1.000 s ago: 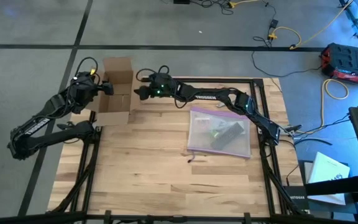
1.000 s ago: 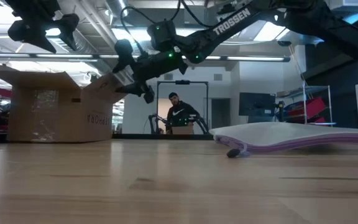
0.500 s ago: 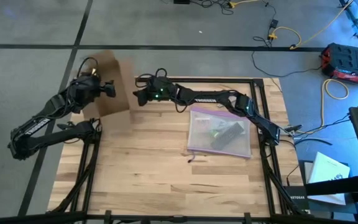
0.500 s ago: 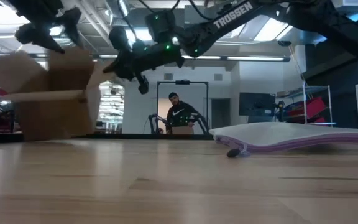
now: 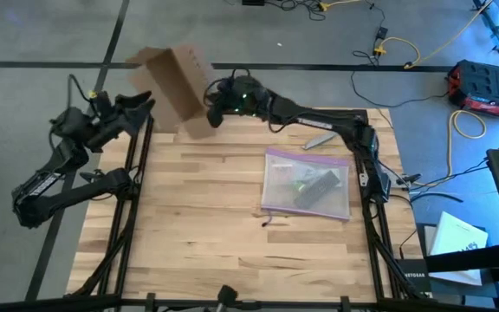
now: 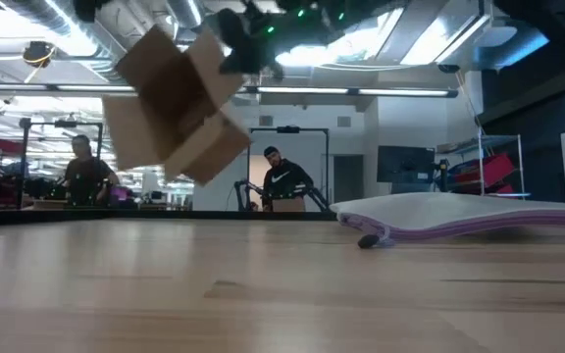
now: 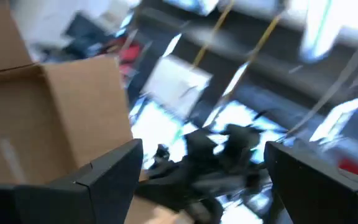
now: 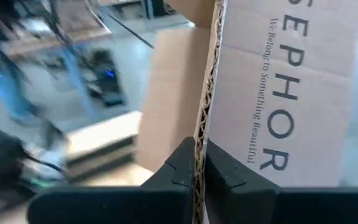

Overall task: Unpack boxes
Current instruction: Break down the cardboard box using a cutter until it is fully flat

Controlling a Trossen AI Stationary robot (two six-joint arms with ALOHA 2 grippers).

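A brown cardboard box (image 5: 173, 82) with "SEPHORA" lettering hangs tilted in the air over the table's far left corner. In the low view the box (image 6: 170, 108) is well above the tabletop. My right gripper (image 5: 210, 108) is shut on one of its flaps. My left gripper (image 5: 143, 106) stands open just left of the box, beyond the table's left edge, with nothing between its fingers. In the left wrist view the box (image 7: 48, 118) lies to one side of the open gripper (image 7: 204, 155). My right gripper pinches the edge of one box flap (image 8: 199, 118), one finger (image 8: 176, 168) on each face of the single cardboard layer. It comes roughly level from the table's right. The box is lifted clear of the table and hangs tilted from that flap.
A clear plastic bag (image 5: 306, 184) with a purple zip edge lies on the table right of centre. A small grey tool (image 5: 319, 139) lies beyond it near the far edge. People (image 6: 284, 181) stand in the room behind the table.
My right gripper has taken hold of the box flap and gone up and toward the far edge, rolling as it rose. The box has left the table and tipped over in the air. My left gripper has risen, turned, and drawn back toward the left edge, away from the box.
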